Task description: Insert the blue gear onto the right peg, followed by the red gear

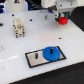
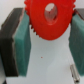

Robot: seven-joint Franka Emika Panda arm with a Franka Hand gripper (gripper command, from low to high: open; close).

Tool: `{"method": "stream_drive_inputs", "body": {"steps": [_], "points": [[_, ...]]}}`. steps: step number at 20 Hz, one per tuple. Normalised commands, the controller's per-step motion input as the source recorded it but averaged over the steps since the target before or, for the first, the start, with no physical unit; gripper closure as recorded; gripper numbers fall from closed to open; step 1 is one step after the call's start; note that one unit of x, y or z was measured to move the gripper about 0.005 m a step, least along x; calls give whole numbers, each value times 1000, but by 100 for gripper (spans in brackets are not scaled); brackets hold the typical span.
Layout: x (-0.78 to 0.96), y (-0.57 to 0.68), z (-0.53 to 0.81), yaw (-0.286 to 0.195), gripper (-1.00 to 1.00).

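The red gear (image 1: 62,20) is held between my gripper's fingers, lifted above the white table at the back right of the exterior view. In the wrist view the red gear (image 2: 48,19) fills the space between the teal pads (image 2: 21,47), toothed rim and centre hole showing. My gripper (image 1: 61,19) is shut on it. The blue gear (image 1: 50,53) lies flat on the right part of the black-bordered white plate (image 1: 35,60) at the front, around the right peg, which sticks up through its centre hole. The left peg (image 1: 38,55) stands bare beside it.
A small beige block-like object (image 1: 19,27) stands on the table at the exterior view's left. A grey object (image 2: 80,70) shows at the edge of the wrist view. The white table (image 1: 30,42) spans the scene.
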Motion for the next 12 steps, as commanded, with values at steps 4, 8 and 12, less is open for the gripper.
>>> {"method": "stream_drive_inputs", "body": {"steps": [4, 8, 12], "points": [[675, -340, 531, 0, 100], [711, -405, 534, 0, 100], [722, -407, 526, 0, 100]]}}
